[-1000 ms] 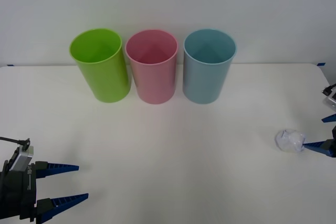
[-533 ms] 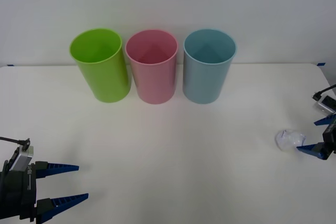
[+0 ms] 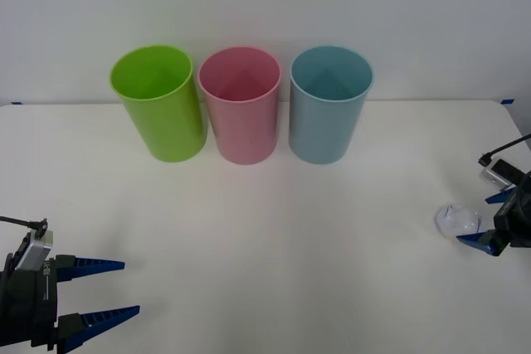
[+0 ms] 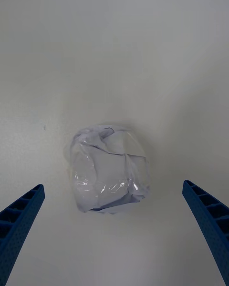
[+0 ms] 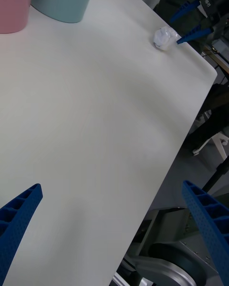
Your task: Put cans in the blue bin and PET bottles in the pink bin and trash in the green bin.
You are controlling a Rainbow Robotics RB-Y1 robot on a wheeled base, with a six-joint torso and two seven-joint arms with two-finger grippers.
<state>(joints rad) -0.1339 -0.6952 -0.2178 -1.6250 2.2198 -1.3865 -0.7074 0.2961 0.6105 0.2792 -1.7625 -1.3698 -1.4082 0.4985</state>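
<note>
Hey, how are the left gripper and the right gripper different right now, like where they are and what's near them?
The left gripper hangs over bare table at the near left corner; the right gripper sits at the table's right edge. Nothing lies between the left one's fingers, while the right one's fingers flank the trash without touching it. Both are open, with blue ribbed fingers.
</note>
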